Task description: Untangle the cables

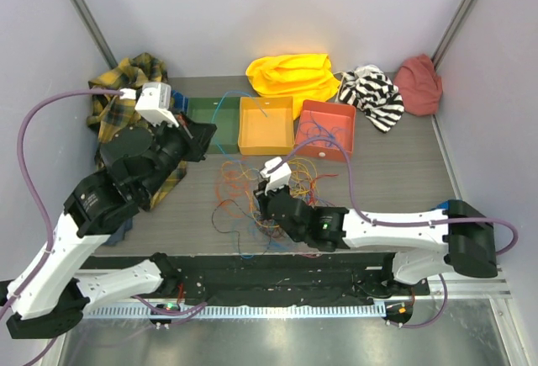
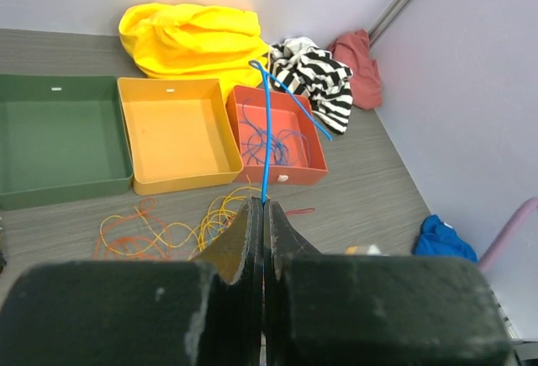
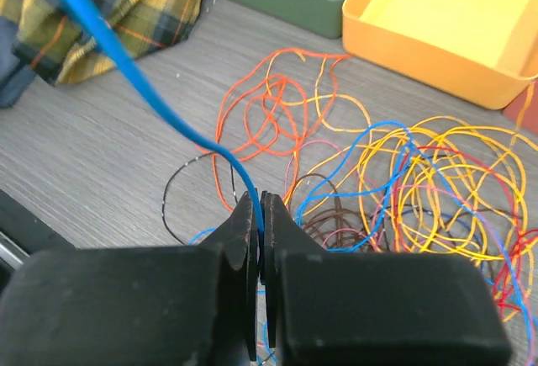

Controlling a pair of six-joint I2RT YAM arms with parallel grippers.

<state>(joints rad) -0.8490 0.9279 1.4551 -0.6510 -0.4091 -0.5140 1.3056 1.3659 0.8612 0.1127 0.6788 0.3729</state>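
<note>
Left arm (image 1: 143,164): black joint housings, white lower link; right arm (image 1: 378,231) likewise, green indicator light (image 1: 324,225) on forearm; purple hose (image 1: 23,135) along each; white camera block (image 1: 154,101) at each wrist; left gripper (image 2: 259,208) fingers (image 2: 126,315) matte black, edges scuffed.

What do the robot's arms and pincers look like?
The left arm and right arm are white shells with bulky black joints, each trailing a thick purple hose. A white block sits at each wrist. The left gripper and right gripper have matte black wedge-shaped fingers.
</note>
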